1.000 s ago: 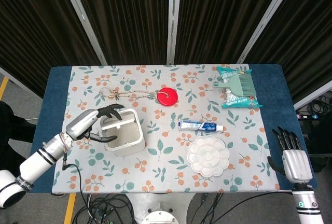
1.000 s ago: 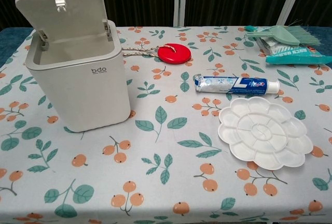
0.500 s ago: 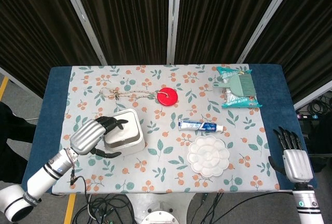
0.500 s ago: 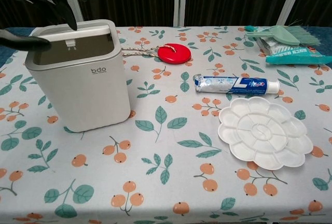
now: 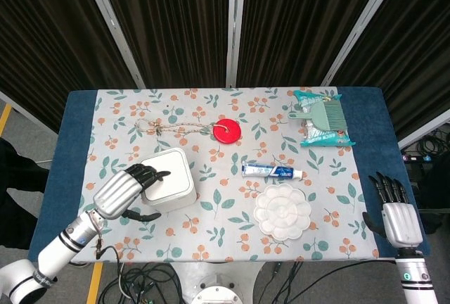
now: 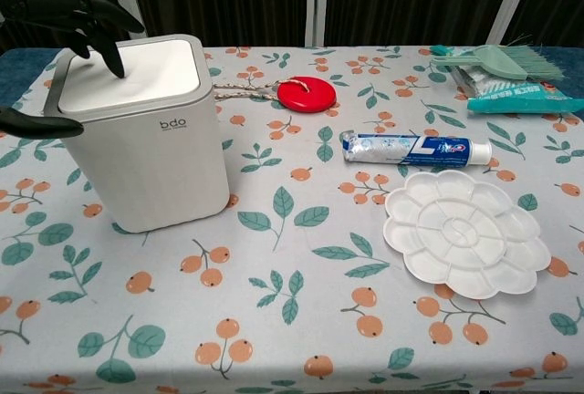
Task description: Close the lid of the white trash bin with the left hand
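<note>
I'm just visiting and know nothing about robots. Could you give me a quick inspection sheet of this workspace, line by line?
Surface: table under a leaf-and-berry cloth.
Job's things: white trash bin, lid down flat.
Clutter: red disc on a string, toothpaste tube, white flower-shaped dish, green brush on a packet.
Hands: left hand over the bin's near-left edge, fingers on the lid; right hand over the table's right end, holding nothing, fingers apart.
Cables: bundles on the floor below the table.
Surroundings: dark curtains behind.

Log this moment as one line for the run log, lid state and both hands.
lid: down, flush on white trash bin | left hand: fingers over lid, holding nothing | right hand: open, idle over table edge
</note>
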Motion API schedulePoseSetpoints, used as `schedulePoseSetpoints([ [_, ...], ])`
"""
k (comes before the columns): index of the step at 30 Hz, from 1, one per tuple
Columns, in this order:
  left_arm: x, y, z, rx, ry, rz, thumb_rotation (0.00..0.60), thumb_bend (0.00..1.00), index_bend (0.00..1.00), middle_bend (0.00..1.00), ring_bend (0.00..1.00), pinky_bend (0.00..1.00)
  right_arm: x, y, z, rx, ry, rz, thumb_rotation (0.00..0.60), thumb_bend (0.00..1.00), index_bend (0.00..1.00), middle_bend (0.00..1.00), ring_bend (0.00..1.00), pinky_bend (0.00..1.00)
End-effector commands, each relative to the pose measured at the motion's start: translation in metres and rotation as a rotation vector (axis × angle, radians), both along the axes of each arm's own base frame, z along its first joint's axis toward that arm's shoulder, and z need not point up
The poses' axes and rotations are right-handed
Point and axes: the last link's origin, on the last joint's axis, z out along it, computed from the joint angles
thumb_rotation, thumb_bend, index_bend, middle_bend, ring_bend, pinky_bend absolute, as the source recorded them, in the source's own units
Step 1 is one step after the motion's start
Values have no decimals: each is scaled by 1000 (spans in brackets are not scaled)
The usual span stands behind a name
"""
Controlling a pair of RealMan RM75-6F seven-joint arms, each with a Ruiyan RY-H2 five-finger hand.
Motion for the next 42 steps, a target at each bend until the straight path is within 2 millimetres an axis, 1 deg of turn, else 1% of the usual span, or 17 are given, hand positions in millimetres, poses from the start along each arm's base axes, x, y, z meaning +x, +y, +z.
schedulePoseSetpoints([
  [1, 0, 0, -1, 7, 15, -12, 349, 153, 162, 331, 246, 284, 0, 0, 0, 1, 1, 0, 600, 254, 0, 0, 0, 0],
  [11, -2, -3, -10, 19, 75, -45, 370, 153, 162, 339, 246, 282, -2, 0, -1, 3, -1, -7, 600, 254, 0, 0, 0, 0],
  [18, -2, -3, -10, 43, 95, -56, 380, 153, 162, 340, 246, 282, -3, 0, -1, 3, -2, -8, 600, 255, 0, 0, 0, 0],
  [22, 3, -1, 1, 102, 13, -62, 383, 150, 162, 328, 239, 271, -3, 0, -1, 1, -3, -8, 600, 254, 0, 0, 0, 0],
  [26, 5, 1, 23, 195, -64, -48, 383, 147, 161, 310, 220, 245, -2, 0, -1, 0, -4, -5, 600, 254, 0, 0, 0, 0],
  [28, 1, 0, 36, 243, -98, -21, 386, 146, 161, 310, 219, 245, -2, 0, -1, 1, -4, -3, 600, 254, 0, 0, 0, 0],
  [29, -3, -2, 41, 264, -103, -4, 385, 146, 162, 310, 220, 247, -2, 0, -1, 0, -6, -3, 600, 254, 0, 0, 0, 0],
  [32, -28, -13, 55, 330, -93, 88, 381, 146, 162, 309, 220, 249, -1, 1, -1, -1, -10, 0, 600, 254, 0, 0, 0, 0],
  [34, -55, -24, 61, 382, -54, 175, 380, 146, 162, 304, 220, 241, 0, 1, 1, -4, -12, 6, 600, 254, 0, 0, 0, 0],
  [35, -69, -30, 63, 401, -28, 216, 379, 146, 162, 299, 218, 237, 1, 0, 1, -5, -13, 8, 600, 254, 0, 0, 0, 0],
  [36, -86, -36, 65, 418, 9, 273, 377, 146, 162, 285, 207, 224, 1, 0, 2, -6, -12, 11, 600, 254, 0, 0, 0, 0],
  [39, -124, -57, 66, 434, 114, 390, 372, 147, 162, 240, 161, 182, 3, 1, 2, -8, -9, 16, 600, 254, 0, 0, 0, 0],
  [42, -143, -72, 64, 449, 233, 413, 380, 147, 159, 209, 114, 145, 5, 1, 1, -5, -5, 19, 600, 254, 0, 0, 0, 0],
])
